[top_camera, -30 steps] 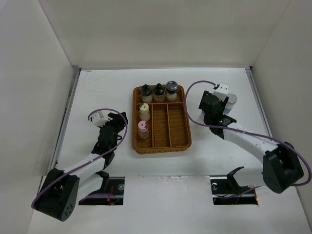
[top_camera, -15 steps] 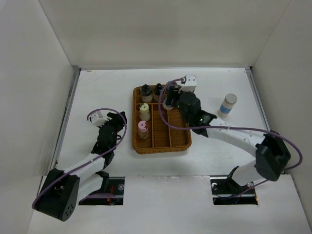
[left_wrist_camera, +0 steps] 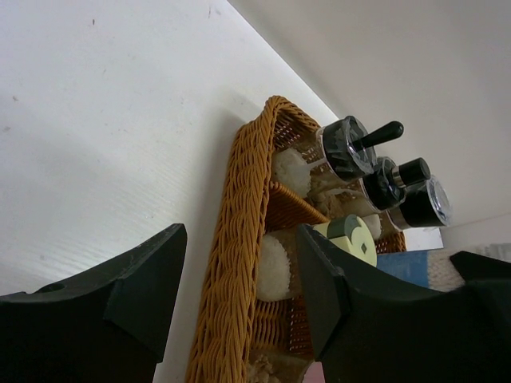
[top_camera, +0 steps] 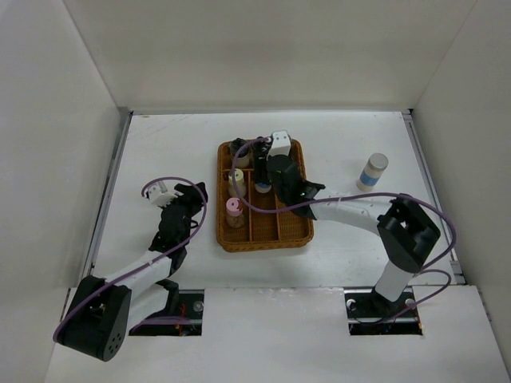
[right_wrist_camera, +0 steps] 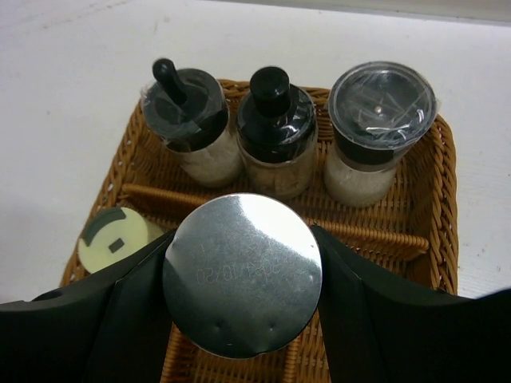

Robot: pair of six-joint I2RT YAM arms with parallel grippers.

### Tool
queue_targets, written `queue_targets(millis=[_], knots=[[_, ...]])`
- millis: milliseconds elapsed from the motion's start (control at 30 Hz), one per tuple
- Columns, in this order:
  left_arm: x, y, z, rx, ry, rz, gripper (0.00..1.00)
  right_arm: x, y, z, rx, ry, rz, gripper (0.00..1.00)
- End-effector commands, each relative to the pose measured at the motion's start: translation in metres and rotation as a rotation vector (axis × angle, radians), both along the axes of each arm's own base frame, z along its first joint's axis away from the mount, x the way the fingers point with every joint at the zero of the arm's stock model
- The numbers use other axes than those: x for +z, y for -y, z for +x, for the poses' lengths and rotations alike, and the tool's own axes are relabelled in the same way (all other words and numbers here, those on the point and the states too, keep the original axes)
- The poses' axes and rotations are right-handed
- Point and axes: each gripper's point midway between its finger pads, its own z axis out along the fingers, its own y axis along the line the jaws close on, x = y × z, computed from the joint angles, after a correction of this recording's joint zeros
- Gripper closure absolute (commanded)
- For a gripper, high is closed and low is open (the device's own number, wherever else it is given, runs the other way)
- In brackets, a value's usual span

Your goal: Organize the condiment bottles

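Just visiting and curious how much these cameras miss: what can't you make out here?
- Right wrist view: the lid of the silver-capped bottle hides its body and the tray slot beneath.
- Top view: the right arm partly covers the dark-capped bottles; the lone bottle has a label too small to read.
- Left wrist view: a left-gripper finger hides part of the yellow cap.

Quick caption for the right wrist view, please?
Right gripper holds a silver-capped bottle over the wicker tray, three dark-capped bottles standing in its far compartment.
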Motion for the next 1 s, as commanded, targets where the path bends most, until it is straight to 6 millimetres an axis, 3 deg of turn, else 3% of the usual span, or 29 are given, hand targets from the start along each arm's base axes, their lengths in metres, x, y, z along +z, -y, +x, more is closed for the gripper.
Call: queue_targets(millis=[0,267,467,667,767,800,900,967], knots=[[0.013,0.0,0.002,-0.004,0.052,-0.031,0.45,0.05,-0.014,0.017,-0.025,0.132,0.093,0.53],[0.012,0.001,0.003,-0.007,0.048,-0.033,0.45,0.023,-0.021,0.019,-0.017,0.09,0.055,0.41],[0.011,0.002,0.003,-0.009,0.046,-0.042,0.45,0.041,-0.018,0.014,-0.019,0.111,0.085,0.22],[0.013,0.002,0.003,-0.01,0.052,-0.038,0.45,0.087,0.003,-0.003,-0.032,0.173,0.164,0.1],[0.012,0.0,0.003,-0.002,0.049,-0.035,0.45,0.107,0.039,-0.004,-0.095,0.2,0.195,0.15],[0.011,0.001,0.003,-0.002,0.045,-0.033,0.45,0.11,0.055,-0.003,-0.129,0.205,0.201,0.22],[0.009,0.002,0.004,-0.008,0.038,-0.036,0.45,0.109,0.131,0.004,-0.33,0.205,0.189,0.61],[0.009,0.001,0.003,-0.002,0.041,-0.035,0.45,0.105,0.183,0.004,-0.492,0.191,0.177,0.74]])
